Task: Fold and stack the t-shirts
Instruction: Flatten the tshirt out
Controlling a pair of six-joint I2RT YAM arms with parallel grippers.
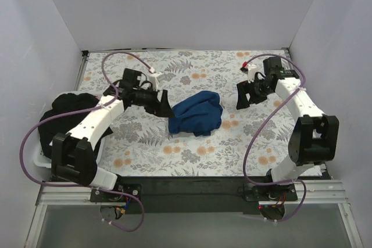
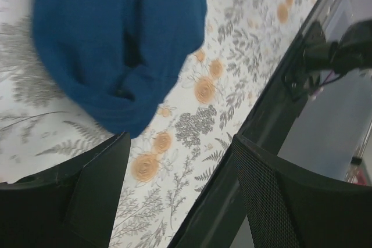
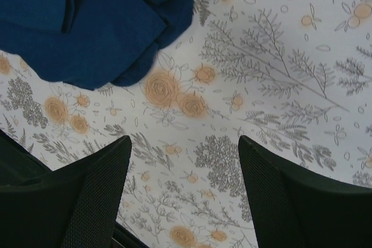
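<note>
A crumpled dark royal blue t-shirt (image 1: 196, 113) lies in a heap at the middle of the floral cloth. It also shows in the left wrist view (image 2: 110, 45) and in the right wrist view (image 3: 93, 21). A black t-shirt (image 1: 70, 111) is piled in a white bin at the far left. My left gripper (image 1: 164, 105) is open and empty, just left of the blue heap. My right gripper (image 1: 243, 97) is open and empty, a little to the right of the heap, above bare cloth. The printed blue shirt is not in view.
The white floral cloth (image 1: 192, 149) covers the table. The white bin (image 1: 40, 158) stands at the left edge, under the left arm. White walls close in the back and both sides. A black rail (image 1: 192, 187) runs along the near edge.
</note>
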